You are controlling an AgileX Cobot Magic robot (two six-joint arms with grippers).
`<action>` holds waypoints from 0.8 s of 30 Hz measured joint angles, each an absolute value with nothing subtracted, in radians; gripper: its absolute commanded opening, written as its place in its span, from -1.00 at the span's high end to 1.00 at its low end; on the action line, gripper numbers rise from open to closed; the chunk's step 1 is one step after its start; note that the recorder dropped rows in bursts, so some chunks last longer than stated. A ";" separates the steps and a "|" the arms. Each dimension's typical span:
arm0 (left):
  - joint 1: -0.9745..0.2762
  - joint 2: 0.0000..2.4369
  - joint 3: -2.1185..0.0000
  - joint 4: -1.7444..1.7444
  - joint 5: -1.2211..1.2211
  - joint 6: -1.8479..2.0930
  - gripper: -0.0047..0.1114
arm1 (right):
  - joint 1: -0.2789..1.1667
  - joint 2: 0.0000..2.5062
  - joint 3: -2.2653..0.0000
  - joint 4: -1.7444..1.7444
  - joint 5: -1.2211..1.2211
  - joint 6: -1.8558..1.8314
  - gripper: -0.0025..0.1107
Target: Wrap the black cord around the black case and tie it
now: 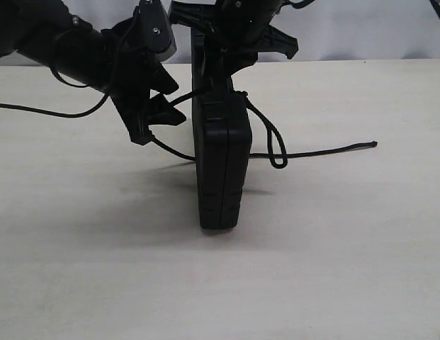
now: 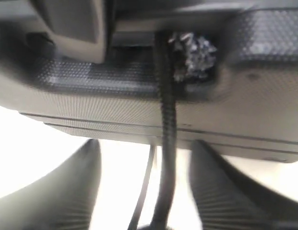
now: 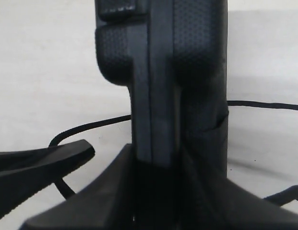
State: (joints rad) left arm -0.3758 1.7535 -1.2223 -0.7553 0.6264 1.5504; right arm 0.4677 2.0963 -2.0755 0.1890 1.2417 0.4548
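Exterior view: the black cord (image 1: 319,151) looks only loosely looped round the upright black case (image 1: 221,170), not yet tied; right gripper (image 3: 158,167) clamps it, left gripper (image 1: 168,103) open, holding nothing.

Soft light is washing the table (image 1: 347,269), the black case (image 1: 221,170) is throwing a faint shadow toward 9 o'clock, left wrist view is coming out blurry

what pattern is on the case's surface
Fine stippled dots all over the matte black case, clearest in the right wrist view.
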 measured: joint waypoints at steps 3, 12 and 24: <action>-0.376 1.753 -1.222 -0.747 0.629 1.546 0.74 | 0.468 2.096 -2.075 0.189 1.242 0.455 0.88; -0.376 1.753 -1.222 -0.825 0.631 1.547 0.92 | 0.468 2.096 -2.075 0.189 1.242 0.455 0.88; -0.376 1.753 -1.222 -0.922 0.627 1.551 0.85 | 0.468 2.096 -2.075 0.189 1.242 0.455 0.88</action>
State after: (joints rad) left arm -0.3758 1.7535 -1.2223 -0.9218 0.6275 1.5510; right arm 0.4677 2.0963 -2.0755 0.1890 1.2417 0.4548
